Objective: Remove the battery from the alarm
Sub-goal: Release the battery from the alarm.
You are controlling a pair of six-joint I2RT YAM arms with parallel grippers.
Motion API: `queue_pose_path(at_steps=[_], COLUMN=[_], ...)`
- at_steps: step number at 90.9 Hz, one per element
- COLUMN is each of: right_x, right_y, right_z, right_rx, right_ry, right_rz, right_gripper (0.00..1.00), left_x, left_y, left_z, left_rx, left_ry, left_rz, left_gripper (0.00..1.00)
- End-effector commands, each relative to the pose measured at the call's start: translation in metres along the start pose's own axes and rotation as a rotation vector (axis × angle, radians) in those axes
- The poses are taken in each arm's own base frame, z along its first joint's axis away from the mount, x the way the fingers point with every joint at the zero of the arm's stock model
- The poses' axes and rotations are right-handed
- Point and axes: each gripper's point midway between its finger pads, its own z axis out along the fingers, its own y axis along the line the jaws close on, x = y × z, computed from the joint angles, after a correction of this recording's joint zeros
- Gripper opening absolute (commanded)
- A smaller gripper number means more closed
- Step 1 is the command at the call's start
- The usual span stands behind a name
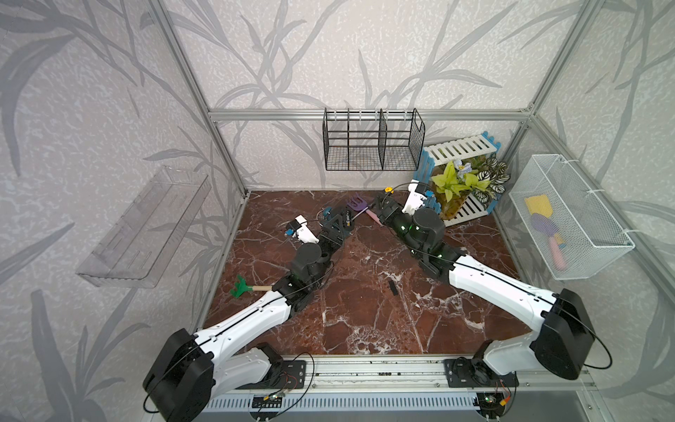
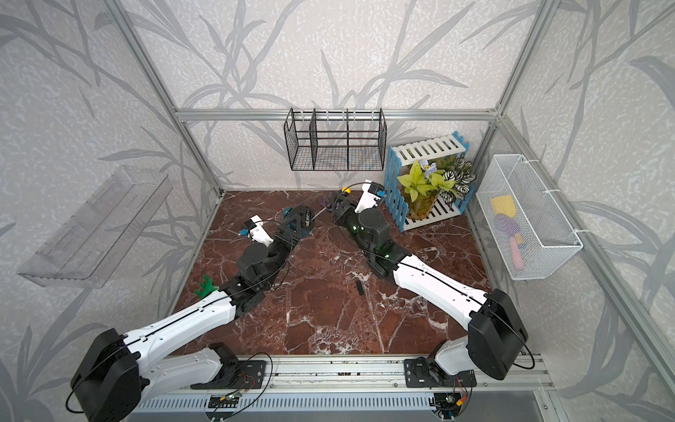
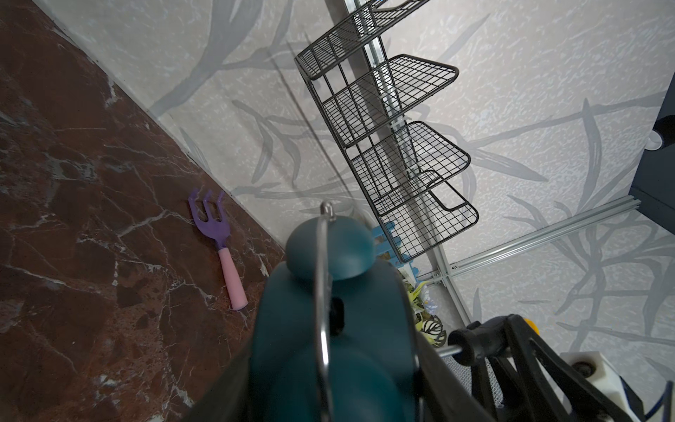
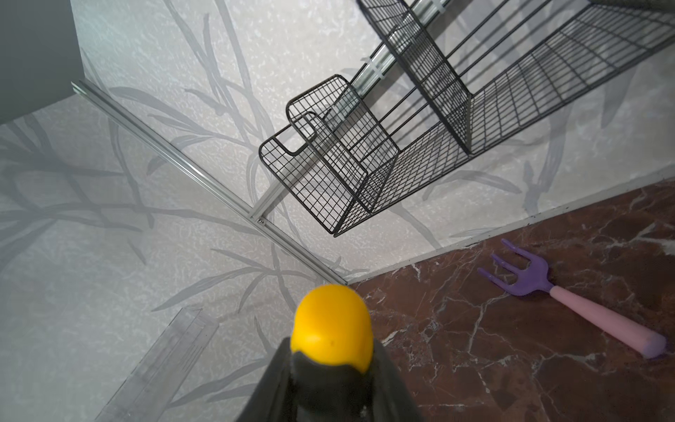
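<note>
dark-teal alarm clock (image 3: 292, 329), domed bell (image 3: 328, 252), held in left end effector (image 1: 336, 220), right end effector (image 1: 384, 207) gripping yellow-capped black screwdriver (image 4: 330, 336) beside the clock

Marble tabletop (image 1: 365, 321), fork (image 3: 215, 234), rake (image 1: 241, 286), black piece (image 1: 392, 287)

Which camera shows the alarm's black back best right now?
A top view: the alarm turns its back toward that camera, small but visible. The left wrist view shows only its teal top and bells, close up. The right wrist view shows none of it.
</note>
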Motion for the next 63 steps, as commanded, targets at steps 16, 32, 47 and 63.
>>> queue_pose_path(at_steps=[16, 32, 47, 63], right_x=[0.033, 0.03, 0.041, 0.077], right_y=[-0.025, -0.023, 0.003, 0.065], right_z=[-0.015, -0.023, -0.028, -0.027], right_rx=[-0.04, -0.061, -0.039, -0.018], right_ry=[0.061, 0.023, 0.045, 0.166], right_rz=[0.177, 0.187, 0.015, -0.441], right_gripper=[0.0, 0.0, 0.0, 0.0], left_x=[-0.033, -0.037, -0.038, -0.037], left_y=[-0.083, -0.08, -0.077, -0.081], left_z=[-0.023, -0.024, -0.025, -0.023], left_rx=[0.315, 0.305, 0.303, 0.305], left_ry=[-0.048, -0.061, -0.068, -0.06], left_rz=[-0.177, -0.188, -0.21, -0.198], left_gripper=[0.12, 0.12, 0.12, 0.12])
